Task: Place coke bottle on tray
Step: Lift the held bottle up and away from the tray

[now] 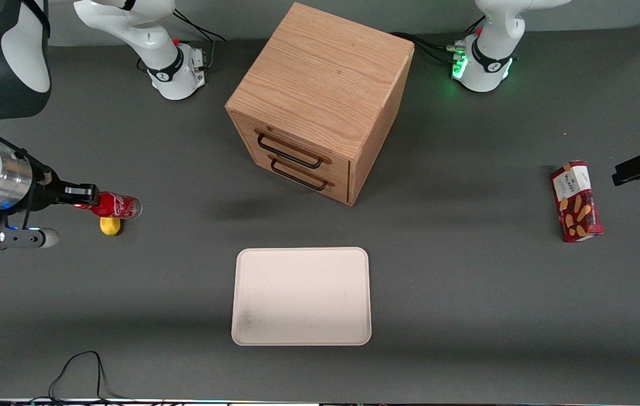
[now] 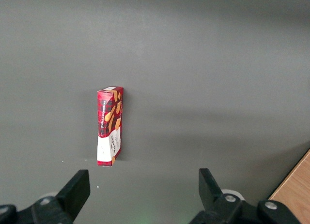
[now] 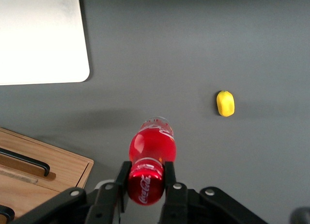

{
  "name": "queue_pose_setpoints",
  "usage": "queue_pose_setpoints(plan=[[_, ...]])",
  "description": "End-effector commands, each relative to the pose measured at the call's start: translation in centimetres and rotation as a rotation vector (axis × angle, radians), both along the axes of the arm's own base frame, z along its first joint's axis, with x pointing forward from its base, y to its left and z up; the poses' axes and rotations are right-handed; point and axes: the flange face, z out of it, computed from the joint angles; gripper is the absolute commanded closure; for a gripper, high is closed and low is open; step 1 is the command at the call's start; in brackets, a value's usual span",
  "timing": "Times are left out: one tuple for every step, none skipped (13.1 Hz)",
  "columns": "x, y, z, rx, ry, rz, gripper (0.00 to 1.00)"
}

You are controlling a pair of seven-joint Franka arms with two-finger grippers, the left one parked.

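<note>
My right gripper point(image 1: 84, 198) is shut on the cap end of the small red coke bottle point(image 1: 114, 206) and holds it upright above the table, toward the working arm's end. In the right wrist view the two fingers clamp the red cap of the coke bottle point(image 3: 150, 156) at my gripper point(image 3: 147, 171), with the clear base pointing away. The cream-beige tray point(image 1: 301, 296) lies flat near the front camera, in front of the drawer cabinet, and is bare. One rounded corner of the tray point(image 3: 38, 35) shows in the right wrist view.
A yellow lemon point(image 1: 110, 225) lies on the table just under the bottle; it also shows in the right wrist view point(image 3: 225, 103). A wooden drawer cabinet point(image 1: 320, 101) stands mid-table. A red biscuit box point(image 1: 576, 201) lies toward the parked arm's end.
</note>
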Motion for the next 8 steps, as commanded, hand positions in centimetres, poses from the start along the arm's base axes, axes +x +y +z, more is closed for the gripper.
queue_pose_setpoints(plan=[[-0.2, 0.4, 0.4, -0.004, -0.009, 0.007, 1.00], [0.2, 0.8, -0.1, -0.002, -0.007, 0.001, 1.00], [0.6, 1.2, -0.2, 0.004, -0.017, -0.002, 1.00], [1.1, 2.3, -1.1, 0.004, -0.014, -0.006, 1.00], [1.6, 3.7, -1.7, 0.013, -0.022, -0.013, 1.00], [2.6, 4.7, -3.2, 0.017, -0.024, -0.036, 1.00], [3.4, 5.9, -4.7, 0.021, -0.032, -0.059, 1.00], [4.2, 6.9, -5.6, 0.034, -0.061, -0.086, 1.00]])
